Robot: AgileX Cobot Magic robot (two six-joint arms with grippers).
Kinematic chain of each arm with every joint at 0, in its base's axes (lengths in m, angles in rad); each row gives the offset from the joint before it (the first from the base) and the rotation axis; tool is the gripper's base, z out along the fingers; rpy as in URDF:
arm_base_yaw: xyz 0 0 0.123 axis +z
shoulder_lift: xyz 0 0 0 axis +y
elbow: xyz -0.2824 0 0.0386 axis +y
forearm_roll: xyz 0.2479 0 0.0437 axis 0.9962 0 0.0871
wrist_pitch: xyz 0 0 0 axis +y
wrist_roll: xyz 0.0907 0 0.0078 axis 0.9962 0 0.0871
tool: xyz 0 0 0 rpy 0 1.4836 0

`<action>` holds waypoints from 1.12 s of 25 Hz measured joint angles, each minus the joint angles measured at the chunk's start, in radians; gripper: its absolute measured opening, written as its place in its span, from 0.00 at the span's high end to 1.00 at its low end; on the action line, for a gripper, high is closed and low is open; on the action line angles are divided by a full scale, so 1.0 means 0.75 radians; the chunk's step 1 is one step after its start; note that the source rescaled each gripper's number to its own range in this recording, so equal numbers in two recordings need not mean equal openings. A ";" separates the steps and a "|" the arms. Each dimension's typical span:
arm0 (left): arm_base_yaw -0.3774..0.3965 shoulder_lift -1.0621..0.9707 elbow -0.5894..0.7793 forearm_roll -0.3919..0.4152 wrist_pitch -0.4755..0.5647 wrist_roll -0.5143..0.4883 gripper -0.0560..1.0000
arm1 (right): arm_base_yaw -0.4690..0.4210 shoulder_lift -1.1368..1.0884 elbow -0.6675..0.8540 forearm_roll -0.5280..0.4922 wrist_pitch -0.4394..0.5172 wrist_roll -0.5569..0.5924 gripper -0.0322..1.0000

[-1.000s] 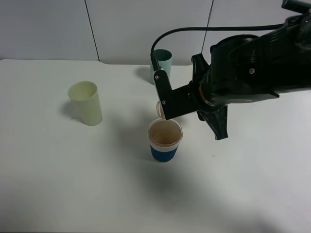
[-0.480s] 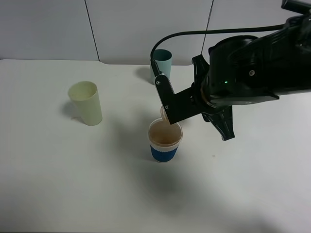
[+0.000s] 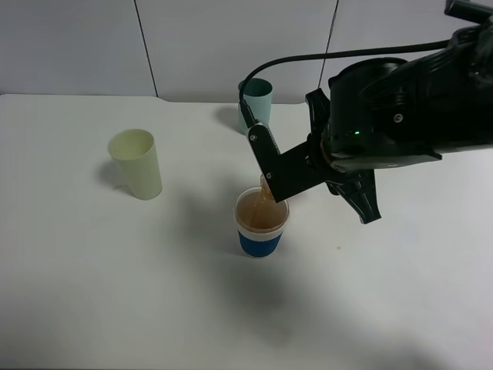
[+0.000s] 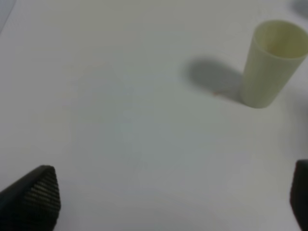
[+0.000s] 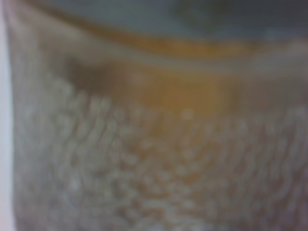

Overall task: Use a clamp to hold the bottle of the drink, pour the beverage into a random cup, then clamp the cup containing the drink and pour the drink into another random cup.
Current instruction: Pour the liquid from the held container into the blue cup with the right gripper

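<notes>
Three cups stand on the white table [image 3: 92, 293]: a pale yellow cup [image 3: 137, 166] off to the left, a teal cup [image 3: 258, 96] at the back, and a blue-banded cup [image 3: 260, 240] near the middle. The right pincer [image 3: 281, 169] is clamped on a clear cup [image 5: 154, 144], tipped over the blue-banded cup, and a thin brown stream [image 3: 266, 199] runs into it. Brown drink shows inside the rim. The bulky black arm [image 3: 400, 108] hides nearly all of the clear cup from above. The right wrist view shows only a blurred close wall of it, with amber liquid along one edge. A black cable [image 3: 308, 52] arcs down just in front of the teal cup. The left pincer [image 4: 166, 199] hangs over bare table with its jaws wide apart and nothing between them. The pale yellow cup [image 4: 272, 62] stands well clear of it.
</notes>
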 joint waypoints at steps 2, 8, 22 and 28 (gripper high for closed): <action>0.000 0.000 0.000 0.000 0.000 0.000 0.10 | 0.000 0.000 0.000 -0.010 0.007 -0.002 0.96; 0.000 0.000 0.000 0.000 0.000 0.000 0.10 | 0.000 0.000 0.000 -0.020 0.014 -0.002 0.96; 0.000 0.000 0.000 0.000 0.000 0.000 0.10 | 0.003 -0.001 0.000 -0.050 0.052 -0.081 0.96; 0.000 0.000 0.000 0.000 0.000 0.000 0.10 | 0.022 -0.001 0.000 -0.056 0.057 -0.118 0.96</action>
